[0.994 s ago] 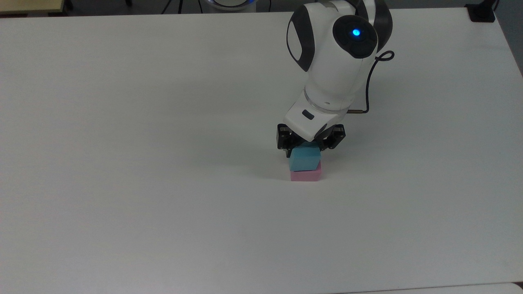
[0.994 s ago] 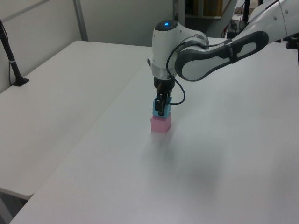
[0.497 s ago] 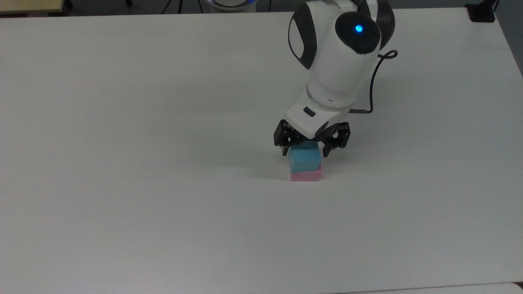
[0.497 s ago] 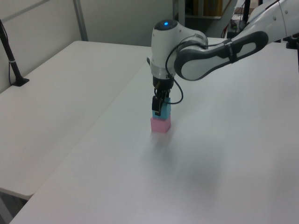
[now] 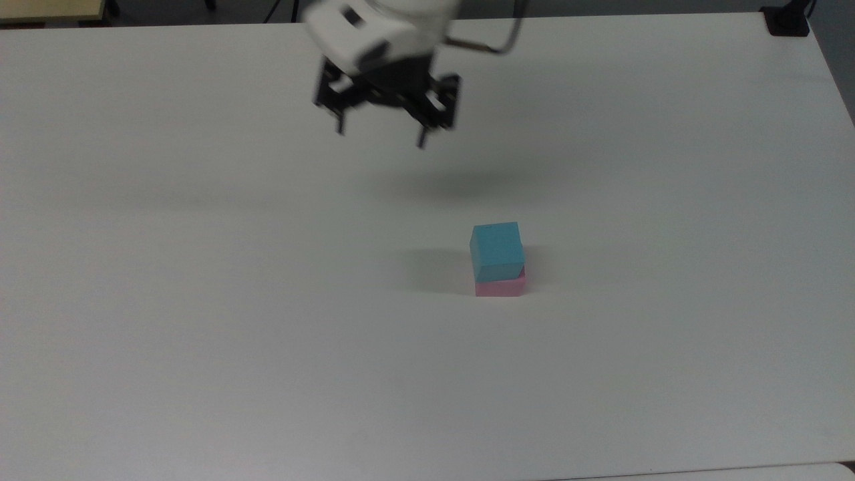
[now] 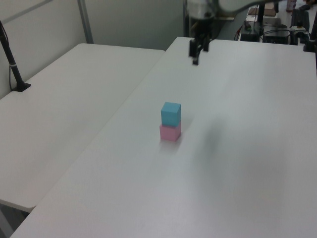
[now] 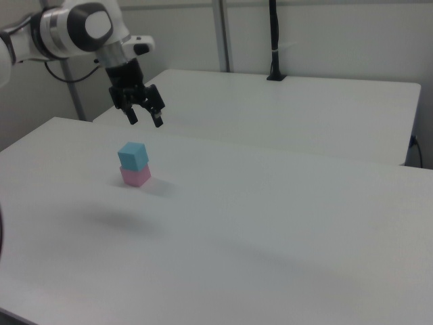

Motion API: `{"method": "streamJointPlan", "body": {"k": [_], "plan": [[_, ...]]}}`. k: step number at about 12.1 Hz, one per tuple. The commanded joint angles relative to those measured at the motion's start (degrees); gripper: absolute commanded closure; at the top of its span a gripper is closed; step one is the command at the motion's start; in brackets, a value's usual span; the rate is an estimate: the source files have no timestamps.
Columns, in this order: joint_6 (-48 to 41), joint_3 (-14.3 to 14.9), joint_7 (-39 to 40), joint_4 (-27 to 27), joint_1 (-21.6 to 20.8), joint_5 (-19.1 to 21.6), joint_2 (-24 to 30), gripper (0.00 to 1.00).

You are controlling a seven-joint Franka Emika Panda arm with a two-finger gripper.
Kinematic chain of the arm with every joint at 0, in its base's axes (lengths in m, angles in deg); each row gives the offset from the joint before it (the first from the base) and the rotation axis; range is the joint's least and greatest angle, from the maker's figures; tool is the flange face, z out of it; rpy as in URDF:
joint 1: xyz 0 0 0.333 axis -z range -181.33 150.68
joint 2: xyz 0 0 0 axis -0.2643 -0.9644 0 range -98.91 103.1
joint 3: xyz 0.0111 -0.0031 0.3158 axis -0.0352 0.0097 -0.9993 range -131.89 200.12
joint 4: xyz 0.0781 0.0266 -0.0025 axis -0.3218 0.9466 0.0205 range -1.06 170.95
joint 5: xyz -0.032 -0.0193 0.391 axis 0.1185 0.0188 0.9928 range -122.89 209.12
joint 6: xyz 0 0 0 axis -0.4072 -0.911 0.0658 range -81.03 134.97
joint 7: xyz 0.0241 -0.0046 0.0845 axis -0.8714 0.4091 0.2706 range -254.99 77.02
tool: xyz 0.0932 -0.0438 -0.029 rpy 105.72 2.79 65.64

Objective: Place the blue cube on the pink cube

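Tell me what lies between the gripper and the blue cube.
Nothing: in the top view, bare white table separates the open gripper from the blue cube, which sits on the pink cube.

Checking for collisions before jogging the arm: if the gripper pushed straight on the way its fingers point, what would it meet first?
The gripper, open and empty, points down, so it would most likely meet bare white table. The blue cube on the pink cube stands well off that line, though exact depth is hard to judge.

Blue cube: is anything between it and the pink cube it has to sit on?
Nothing visible does. The blue cube rests directly on the pink cube, slightly twisted against it. The gripper hangs apart with open jaws, holding nothing.
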Motion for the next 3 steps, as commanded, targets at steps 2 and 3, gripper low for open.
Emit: {"method": "streamJointPlan", "body": {"k": [2,3], "plan": [[-8.3,-5.1,8.5,9.1,13.0,0.6,12.0,0.0],[-10.0,-5.5,8.5,9.1,14.4,0.8,12.6,0.0]]}}
